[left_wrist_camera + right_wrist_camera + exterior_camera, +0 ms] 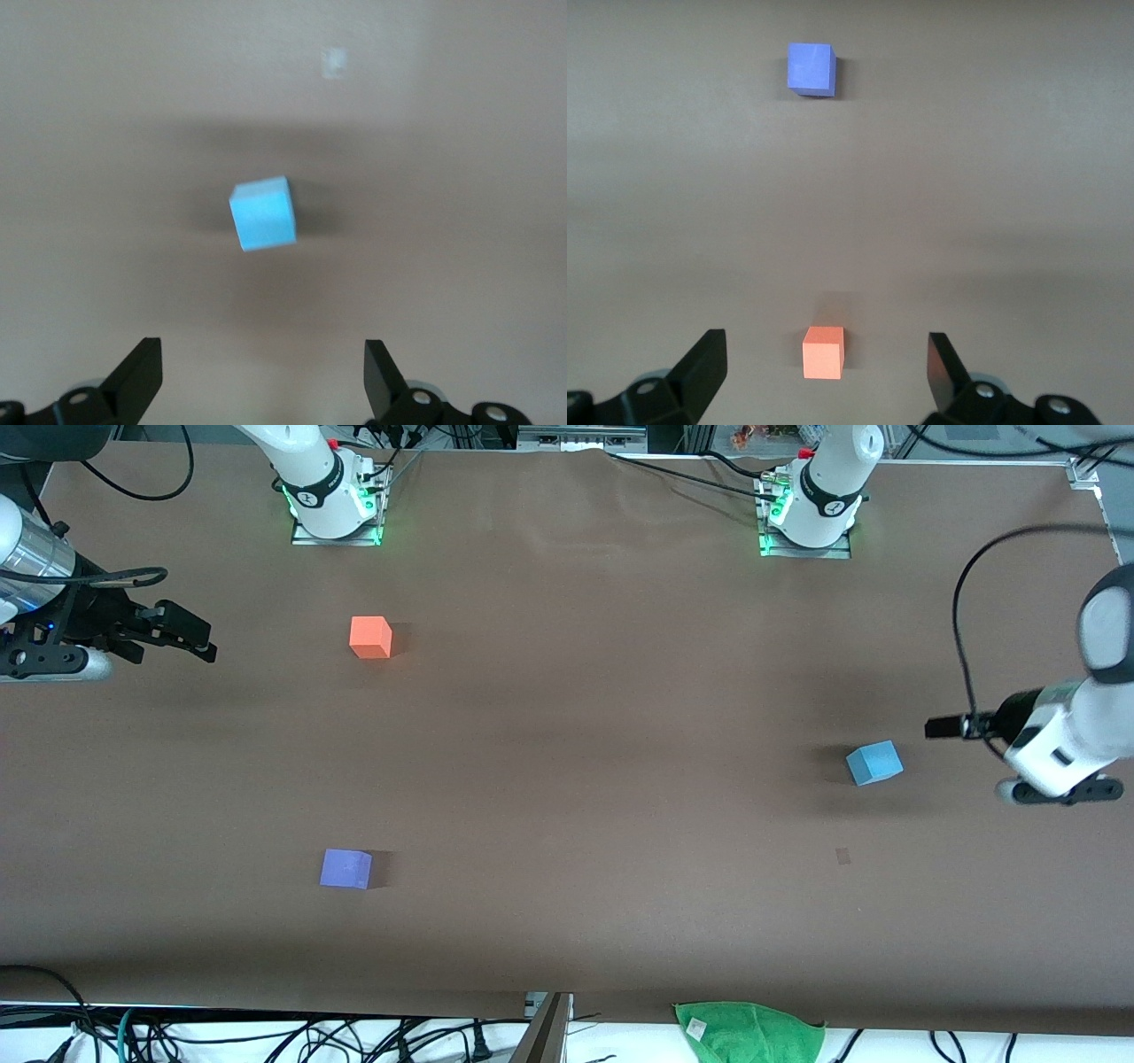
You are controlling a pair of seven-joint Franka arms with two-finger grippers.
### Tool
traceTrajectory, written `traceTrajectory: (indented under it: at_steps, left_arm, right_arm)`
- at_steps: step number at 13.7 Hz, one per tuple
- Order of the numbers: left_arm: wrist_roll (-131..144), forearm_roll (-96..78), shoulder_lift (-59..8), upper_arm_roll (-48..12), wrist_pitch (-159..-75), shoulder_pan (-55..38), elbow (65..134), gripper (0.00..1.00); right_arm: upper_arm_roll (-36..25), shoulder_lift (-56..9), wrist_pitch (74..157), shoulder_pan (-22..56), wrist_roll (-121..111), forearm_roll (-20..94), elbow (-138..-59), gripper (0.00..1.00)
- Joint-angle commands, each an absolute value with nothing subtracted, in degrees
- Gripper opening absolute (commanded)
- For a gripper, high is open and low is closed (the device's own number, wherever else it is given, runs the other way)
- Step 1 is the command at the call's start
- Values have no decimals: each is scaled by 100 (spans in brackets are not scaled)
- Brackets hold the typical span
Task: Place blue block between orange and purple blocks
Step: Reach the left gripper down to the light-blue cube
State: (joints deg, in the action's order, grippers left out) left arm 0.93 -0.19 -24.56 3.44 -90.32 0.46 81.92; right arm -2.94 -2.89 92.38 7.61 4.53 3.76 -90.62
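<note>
Front view, brown bench (567, 779): three cubes, two arms, one cloth.

Blue block (874, 763): resting on the bench toward the left arm's end, turned slightly askew to the bench edges. Free of both grippers and well apart from the other two cubes. A faint pale mark (842, 856) on the bench surface lies nearer the front camera than this block.

Orange block (370, 638): on the bench toward the right arm's end, nearer the robot bases.

Purple block (345, 868): on the bench toward the right arm's end, nearer the front camera than the orange block and roughly in line with it. The bench between these two cubes is bare brown surface; nothing stands between them.

Left gripper (941, 727): held above the bench at the left arm's end, just beside the blue block and not touching it. Left wrist view: jaws spread wide apart, holding nothing, with the blue block (263, 212) on the bench ahead of them.

Right gripper (197, 642): waiting above the right arm's end of the bench, well apart from the orange block. Right wrist view: jaws spread apart, holding nothing; orange block (823, 352) close ahead, purple block (811, 69) farther along.

Green cloth (749, 1031): crumpled at the bench edge nearest the front camera, clear of all cubes.
</note>
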Motion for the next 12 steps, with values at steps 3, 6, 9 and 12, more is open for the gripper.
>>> traceTrajectory:
  at_steps: [3,6,9,12]
  left_arm:
    - [534,211,-3102,334,-9701,88,8217,100]
    - [677,185,-3147,343,-10229,210,8691,100]
    - [685,185,-2718,343,-11088,220,9655,100]
    - [870,185,-2085,343,-12424,141,11096,100]
  right_arm:
    - [-272,-308,9185,738,431,448,-8965,100]
    - [-272,-308,9185,738,422,448,-8965,100]
    - [-272,-308,9185,738,431,448,-8965,100]
    - [-272,-308,9185,721,422,448,-8965,100]
